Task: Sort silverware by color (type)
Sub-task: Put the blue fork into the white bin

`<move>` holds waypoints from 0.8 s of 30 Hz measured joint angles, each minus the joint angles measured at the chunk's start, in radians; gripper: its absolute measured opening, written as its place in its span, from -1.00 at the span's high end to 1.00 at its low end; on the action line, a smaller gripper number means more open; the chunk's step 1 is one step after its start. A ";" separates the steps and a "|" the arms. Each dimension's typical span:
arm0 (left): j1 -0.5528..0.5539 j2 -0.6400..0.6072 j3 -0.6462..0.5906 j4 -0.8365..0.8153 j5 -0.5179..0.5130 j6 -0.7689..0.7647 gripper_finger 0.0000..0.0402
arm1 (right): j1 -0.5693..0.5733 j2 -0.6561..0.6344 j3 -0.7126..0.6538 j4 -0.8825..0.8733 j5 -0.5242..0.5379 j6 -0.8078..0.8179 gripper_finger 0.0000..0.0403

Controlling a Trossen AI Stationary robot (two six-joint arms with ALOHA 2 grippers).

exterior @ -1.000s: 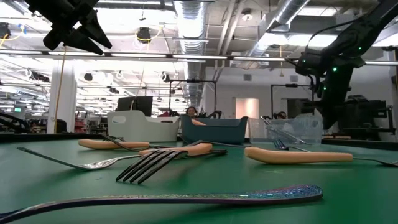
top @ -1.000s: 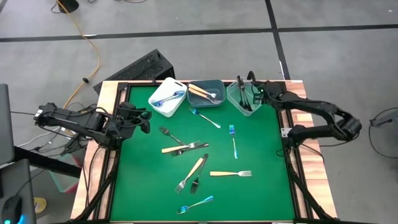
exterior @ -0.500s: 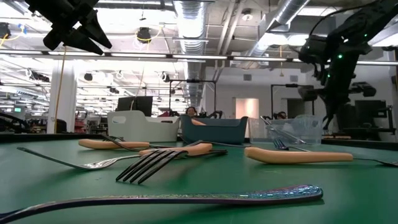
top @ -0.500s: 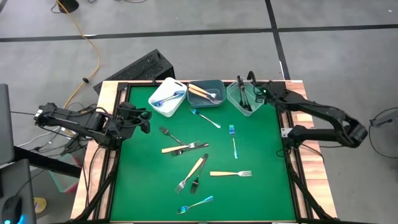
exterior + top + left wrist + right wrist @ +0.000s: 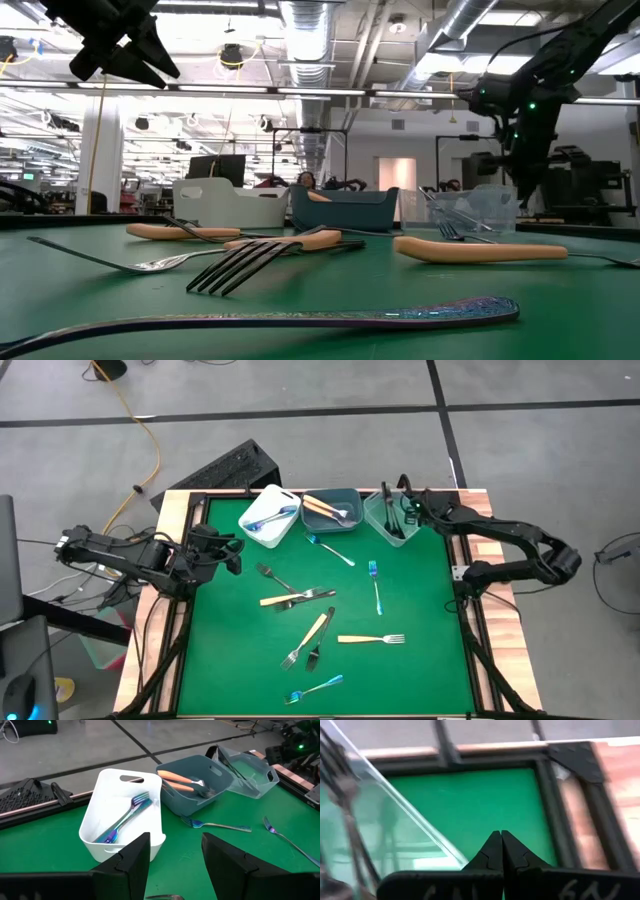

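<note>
Robotics lab in a big open industrial hall. Low view: exposed ducts (image 5: 305, 30) and pipes under the ceiling, rows of strip lights, white columns (image 5: 98, 150), monitors (image 5: 222, 168) and more workstations far back, a doorway (image 5: 396, 172) behind. High view: grey concrete floor (image 5: 330, 385) with dark seam lines, orange cable (image 5: 135, 410) trailing across it, large black box (image 5: 225, 468) on the floor by the table. Green-topped table (image 5: 420, 630) with a wood edge and black frame, an arm mounted on each side. Monitor edge at far left (image 5: 8, 560).
</note>
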 joint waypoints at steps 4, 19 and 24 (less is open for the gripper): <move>0.000 0.000 0.000 0.000 -0.001 0.000 0.19 | 0.002 -0.002 0.000 0.031 -0.017 0.003 0.98; 0.000 0.000 0.000 0.000 0.004 0.000 0.19 | 0.090 -0.226 -0.001 -0.017 -0.075 -0.014 0.98; 0.000 0.000 0.000 0.000 0.035 0.001 0.19 | 0.250 -0.342 0.000 -0.007 -0.252 -0.129 0.98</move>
